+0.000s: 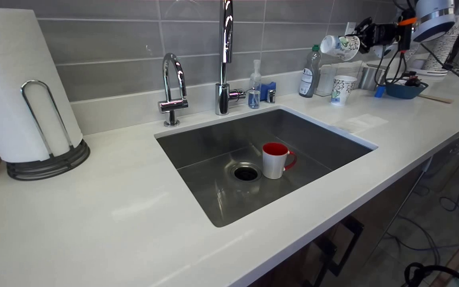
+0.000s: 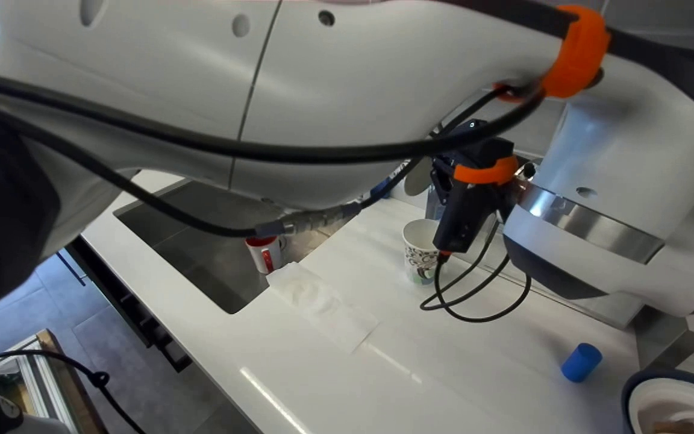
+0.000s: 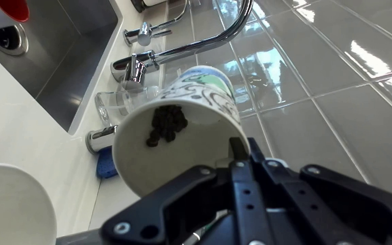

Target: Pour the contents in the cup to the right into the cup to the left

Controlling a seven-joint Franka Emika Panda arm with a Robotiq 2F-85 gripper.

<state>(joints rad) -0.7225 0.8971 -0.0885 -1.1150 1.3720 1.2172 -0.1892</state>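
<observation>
The cup to the right (image 3: 213, 92), a white paper cup with grey curls and blue-green marks, is in my gripper (image 3: 245, 148). The gripper is shut on its rim, one finger inside and one outside. The cup lies tipped nearly sideways in the air, mouth toward the gripper; dark small pieces (image 3: 167, 124) rest inside. It also shows in an exterior view (image 1: 341, 48). The cup to the left (image 1: 342, 90), similarly patterned, stands upright on the counter, below the held cup. It shows in an exterior view (image 2: 421, 256) and at the wrist view's lower left (image 3: 12, 207).
A red-and-white mug (image 1: 274, 162) stands in the sink (image 1: 209, 157). A dish soap bottle (image 1: 310, 75), a pump bottle (image 1: 254, 89) and a faucet (image 1: 222, 95) stand along the wall. A paper towel (image 2: 323, 307) lies on the counter, with a blue bowl (image 1: 407, 91) farther along.
</observation>
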